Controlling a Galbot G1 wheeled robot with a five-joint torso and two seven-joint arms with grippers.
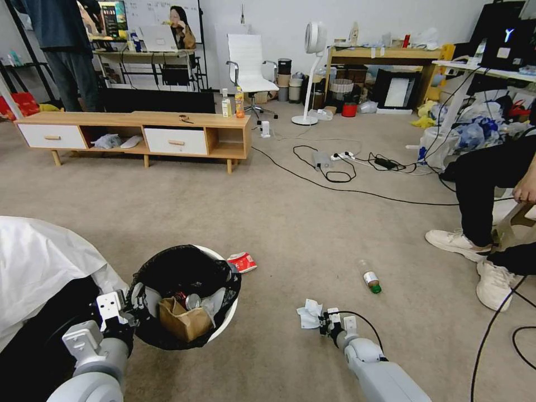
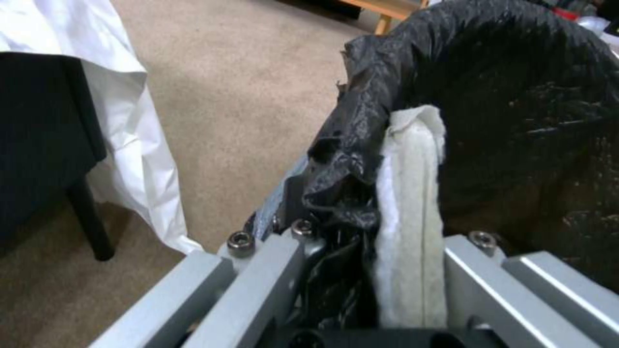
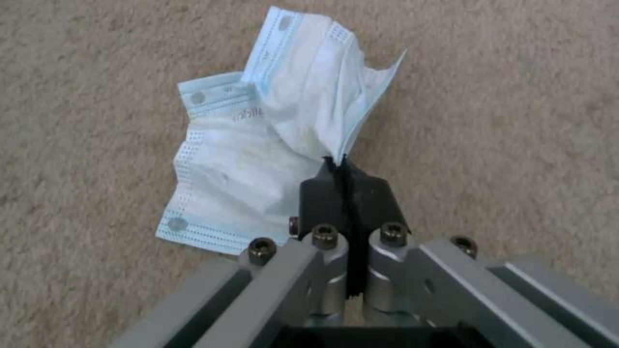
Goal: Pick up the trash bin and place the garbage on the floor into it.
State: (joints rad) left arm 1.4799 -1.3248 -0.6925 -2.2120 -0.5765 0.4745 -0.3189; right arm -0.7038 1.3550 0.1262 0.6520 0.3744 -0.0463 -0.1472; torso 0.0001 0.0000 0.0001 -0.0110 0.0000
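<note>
Bin (image 1: 223, 326): white, black-lined, its wall largely hidden by the liner; a brown bag (image 1: 183, 319) and can (image 1: 193, 301) are seen inside. Rim is clamped between the left gripper (image 2: 361, 227) fingers, low at the robot's left. Carpet (image 1: 290, 223): beige, crossed by cables; wrapper (image 1: 242, 261) beside the bin, bottle (image 1: 369, 276) farther right. Right gripper (image 3: 342, 166): lowered to the carpet, pads pressed together on a face mask's (image 3: 271, 130) edge.

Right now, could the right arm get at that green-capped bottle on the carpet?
Probably not yet: the right gripper is shut on a crumpled face mask. The bottle lies nearby on open floor with nothing between.
</note>
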